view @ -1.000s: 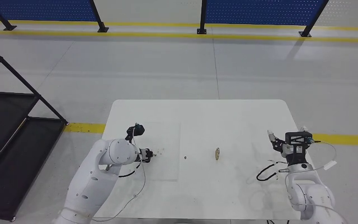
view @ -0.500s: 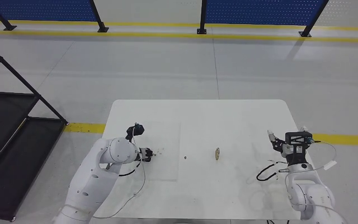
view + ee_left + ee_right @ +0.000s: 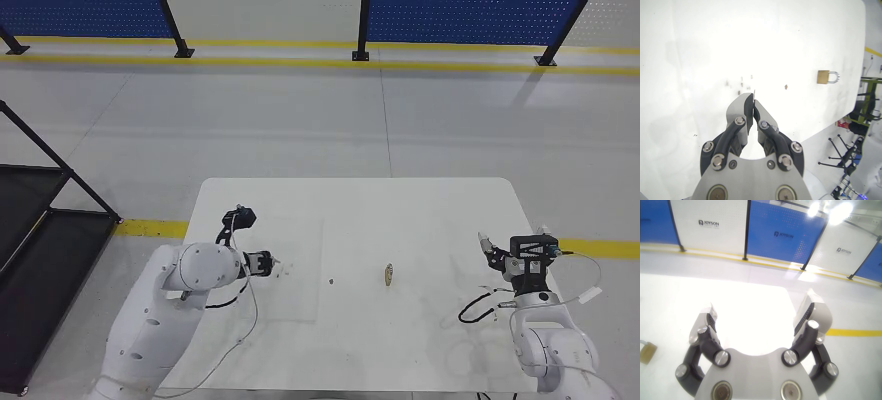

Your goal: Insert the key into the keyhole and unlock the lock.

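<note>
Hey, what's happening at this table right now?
The left gripper is shut on a thin metal piece, apparently the key, over the white table. The brass padlock lies flat on it some way off, untouched. The right gripper is open near the table's edge, holding nothing. The key is not yet inserted.

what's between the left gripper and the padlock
Bare table with one small dark speck, between the left gripper, shut on the key, and the padlock; the left wrist view shows it.

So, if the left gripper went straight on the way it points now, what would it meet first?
The table top, it seems: the left gripper, shut on the key, points over bare table; the padlock lies off to one side. Depth is unclear.
</note>
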`<state>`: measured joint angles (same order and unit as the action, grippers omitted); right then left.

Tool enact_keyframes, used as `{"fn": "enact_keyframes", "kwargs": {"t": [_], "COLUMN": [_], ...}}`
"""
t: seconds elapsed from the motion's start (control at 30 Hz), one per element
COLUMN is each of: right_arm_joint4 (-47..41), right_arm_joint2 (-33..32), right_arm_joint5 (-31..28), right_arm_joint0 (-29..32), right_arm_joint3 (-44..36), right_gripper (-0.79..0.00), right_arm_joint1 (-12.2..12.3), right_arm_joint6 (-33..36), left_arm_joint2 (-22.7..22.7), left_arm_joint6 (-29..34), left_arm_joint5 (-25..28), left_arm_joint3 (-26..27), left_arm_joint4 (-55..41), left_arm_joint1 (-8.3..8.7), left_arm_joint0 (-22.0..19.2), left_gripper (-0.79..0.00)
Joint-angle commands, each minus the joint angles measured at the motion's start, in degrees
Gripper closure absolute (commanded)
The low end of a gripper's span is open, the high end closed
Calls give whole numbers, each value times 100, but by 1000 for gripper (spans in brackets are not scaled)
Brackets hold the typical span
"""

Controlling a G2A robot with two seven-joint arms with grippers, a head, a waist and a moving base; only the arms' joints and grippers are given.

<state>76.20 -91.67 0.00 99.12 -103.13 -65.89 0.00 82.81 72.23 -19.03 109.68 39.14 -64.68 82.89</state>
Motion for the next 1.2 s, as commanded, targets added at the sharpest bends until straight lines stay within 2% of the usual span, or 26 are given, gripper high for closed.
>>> {"fn": "enact_keyframes", "kwargs": {"t": [0.0,0.17,0.4,0.53,0.77,0.83,1.17], "right_arm_joint4": [0,0,0,0,0,0,0], "right_arm_joint2": [0,0,0,0,0,0,0], "right_arm_joint5": [0,0,0,0,0,0,0], "right_arm_joint0": [0,0,0,0,0,0,0], "right_arm_joint3": [0,0,0,0,0,0,0], "right_gripper": [-785,-785,-785,-785,-785,-785,-785], "right_arm_joint1": [0,0,0,0,0,0,0], "right_arm_joint6": [0,0,0,0,0,0,0], "left_arm_joint2": [157,664,1254,1388,1371,1253,1253], "left_arm_joint6": [-106,-89,145,719,1577,1577,1577], "left_arm_joint5": [122,866,1862,2298,2849,2968,2968], "left_arm_joint3": [-12,-314,-1344,-2094,-3290,-3539,-3539], "left_arm_joint4": [-518,-2111,-4023,-5037,-6356,-6674,-6674], "left_arm_joint1": [-6,0,35,63,94,111,111], "left_arm_joint0": [27,79,136,31,-413,-541,-541], "left_gripper": [0,0,0,0,0,0,0]}}
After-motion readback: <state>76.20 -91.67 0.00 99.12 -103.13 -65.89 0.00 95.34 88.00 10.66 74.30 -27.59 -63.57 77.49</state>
